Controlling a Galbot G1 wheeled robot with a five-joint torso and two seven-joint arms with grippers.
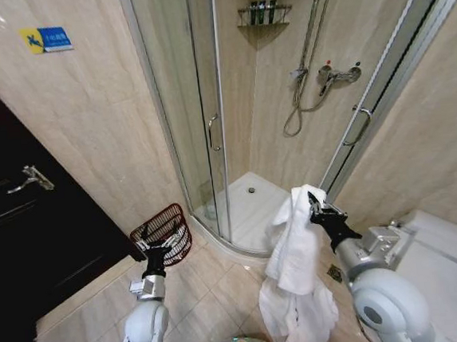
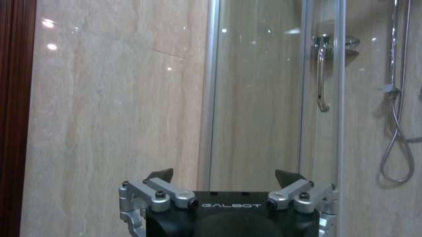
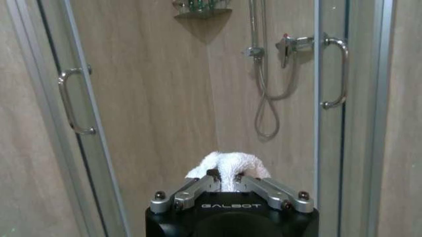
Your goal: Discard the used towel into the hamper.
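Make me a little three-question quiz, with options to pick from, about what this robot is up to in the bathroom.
1. Where is the hamper?
A. On the floor beside the shower enclosure
B. Inside the shower
C. On the toilet

2. What colour is the towel?
A. Blue
B. White
C. Brown

3. What state is the right pincer in?
A. Open, holding nothing
B. Shut on the towel
C. Resting on the floor

Answers:
1. A: the hamper stands on the tiles by the wall, just outside the glass.
2. B: the cloth hangs plain white.
3. B: the right wrist view shows towel pinched in it. The left pincer is open above the hamper.
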